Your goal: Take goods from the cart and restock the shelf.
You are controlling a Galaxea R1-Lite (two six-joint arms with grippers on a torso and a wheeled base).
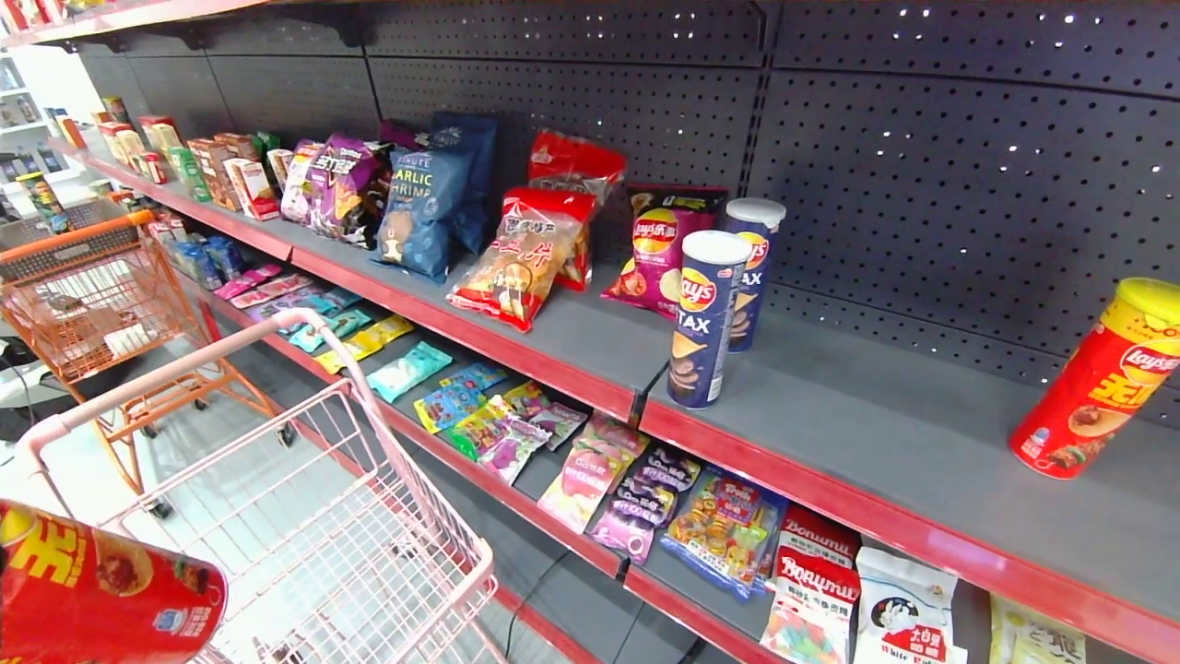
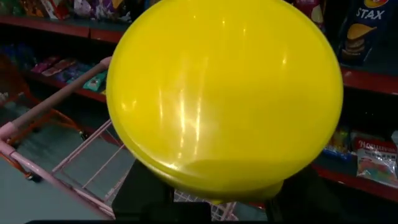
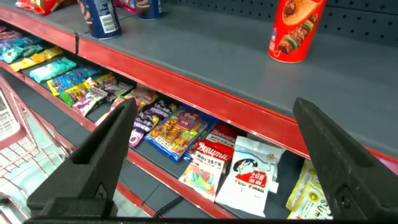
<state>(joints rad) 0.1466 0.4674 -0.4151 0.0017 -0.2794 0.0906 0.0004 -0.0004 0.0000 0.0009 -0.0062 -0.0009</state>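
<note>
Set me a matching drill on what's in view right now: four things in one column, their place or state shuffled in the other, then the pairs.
1. held red can
2. shelf red can
3. front blue can
4. right gripper

A. standing mid-shelf, rear blue can just behind
B. open, empty
C. on its side, by the pink cart
D. standing far right on the shelf

Pairs: 1-C, 2-D, 3-A, 4-B
</note>
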